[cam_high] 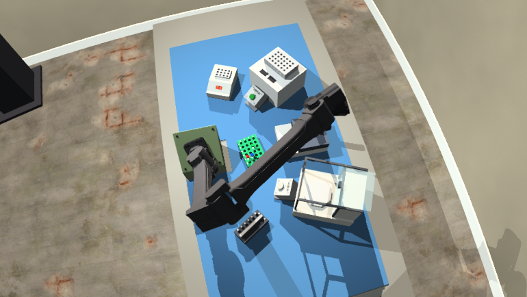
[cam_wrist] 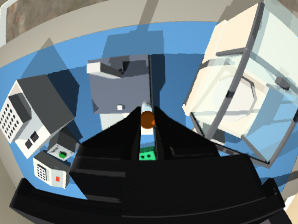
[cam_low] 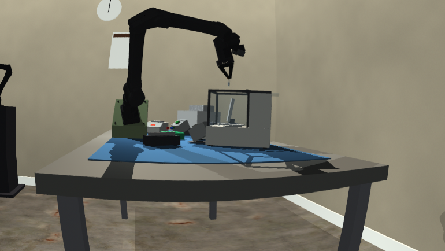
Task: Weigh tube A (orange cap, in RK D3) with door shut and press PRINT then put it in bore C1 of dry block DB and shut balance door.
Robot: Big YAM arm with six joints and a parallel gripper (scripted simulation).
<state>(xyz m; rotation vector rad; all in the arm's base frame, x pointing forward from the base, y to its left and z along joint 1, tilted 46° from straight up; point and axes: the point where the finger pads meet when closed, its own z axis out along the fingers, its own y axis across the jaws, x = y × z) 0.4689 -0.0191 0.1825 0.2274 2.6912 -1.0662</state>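
Near the desk's [cam_high: 165, 73] [cam_low: 211, 189] [cam_wrist: 200, 12] far edge, the pincer [cam_low: 229, 77] [cam_wrist: 147, 112] grasps the orange-capped tube [cam_low: 228, 82] [cam_wrist: 147, 120] high, presumably to clear the equipment.

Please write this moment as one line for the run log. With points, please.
fingers [cam_low: 229, 77]: closed on orange-capped tube [cam_low: 228, 83] [cam_wrist: 147, 120] | tube: in air | balance [cam_high: 321, 217] [cam_low: 238, 136] [cam_wrist: 189, 102]: door open

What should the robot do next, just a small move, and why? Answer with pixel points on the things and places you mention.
Probably swing left, staying high, toward the small white block with a red display [cam_high: 228, 83] [cam_low: 160, 128] [cam_wrist: 62, 171]: the black gripper [cam_low: 229, 77] [cam_wrist: 147, 112] holds the orange-capped clear tube [cam_low: 228, 83] [cam_wrist: 147, 120] raised, clear of the glass-boxed balance [cam_high: 321, 217] [cam_low: 236, 137] [cam_wrist: 207, 62].
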